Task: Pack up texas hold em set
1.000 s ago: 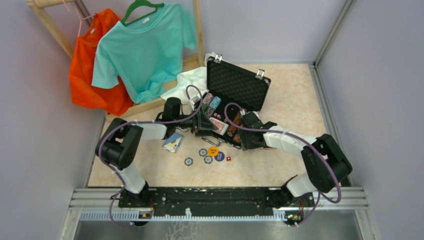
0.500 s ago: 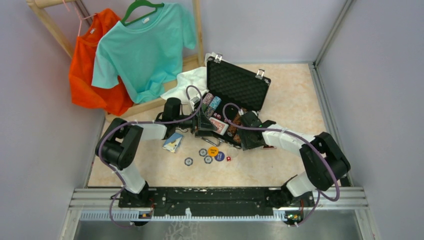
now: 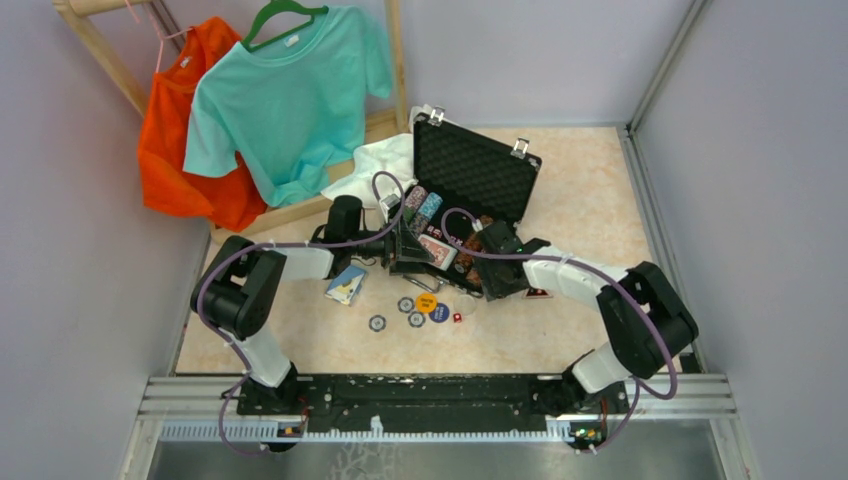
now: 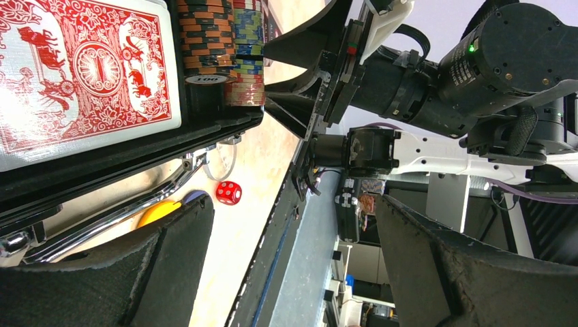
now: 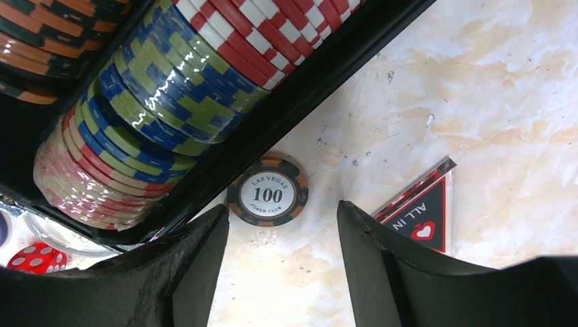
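Observation:
The black case [image 3: 470,172] stands open with its lid up, and rows of chips [image 5: 163,95] and a red card deck [image 4: 82,75] lie inside. My left gripper [image 3: 404,246] is at the case's near left edge, open [image 4: 290,204] with nothing between its fingers. A red die [image 4: 228,192] lies on the table past it. My right gripper [image 3: 498,274] is at the case's right side, open [image 5: 281,221] and low over the table. An orange-black 100 chip [image 5: 267,196] lies flat just ahead of its fingertips, against the case wall. An "ALL IN" triangle [image 5: 422,221] is beside the right finger.
A blue card deck [image 3: 346,284], loose chips [image 3: 405,305], a yellow button [image 3: 427,303] and a red die [image 3: 457,317] lie on the table in front of the case. A white cloth [image 3: 375,165] sits behind it. Orange [image 3: 175,130] and teal [image 3: 290,95] shirts hang on a wooden rack at the back left.
The right gripper has closed a little. The left arm and the loose pieces have not moved.

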`<state>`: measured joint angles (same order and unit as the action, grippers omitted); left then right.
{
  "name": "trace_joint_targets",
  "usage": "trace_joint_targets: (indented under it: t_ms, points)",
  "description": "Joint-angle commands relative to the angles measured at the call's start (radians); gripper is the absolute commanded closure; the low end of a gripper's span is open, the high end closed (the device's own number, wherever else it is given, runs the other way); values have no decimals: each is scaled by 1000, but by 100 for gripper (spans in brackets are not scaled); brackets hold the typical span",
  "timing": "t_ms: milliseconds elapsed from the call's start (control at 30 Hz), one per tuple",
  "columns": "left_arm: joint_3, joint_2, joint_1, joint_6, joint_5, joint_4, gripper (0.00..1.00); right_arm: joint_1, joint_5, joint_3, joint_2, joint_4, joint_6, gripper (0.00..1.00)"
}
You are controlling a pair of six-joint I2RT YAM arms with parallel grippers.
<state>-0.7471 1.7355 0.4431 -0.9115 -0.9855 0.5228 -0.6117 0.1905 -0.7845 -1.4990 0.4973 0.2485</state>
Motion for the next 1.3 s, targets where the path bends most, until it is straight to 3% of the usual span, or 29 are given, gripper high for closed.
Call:
trace_joint_targets:
  t_ms: [0, 333, 533, 1000, 1267]
  points:
    - [4, -4, -1, 24, -10, -2, 7, -20, -143, 61, -57, -309, 30, 37]
    - [0, -4, 0, 29, -4, -10, 7, -140, 25, 111, -45, -401, 73, 37]
    - [1, -9, 2, 29, -5, -15, 7, -153, 20, 157, -52, -477, 130, 37]
    - [-6, -35, 3, 41, 9, -47, 7, -152, 116, 197, 146, -405, 129, 36]
    - [-9, -51, 4, 37, 5, -32, 7, -152, 150, 205, 141, -372, 165, 35]
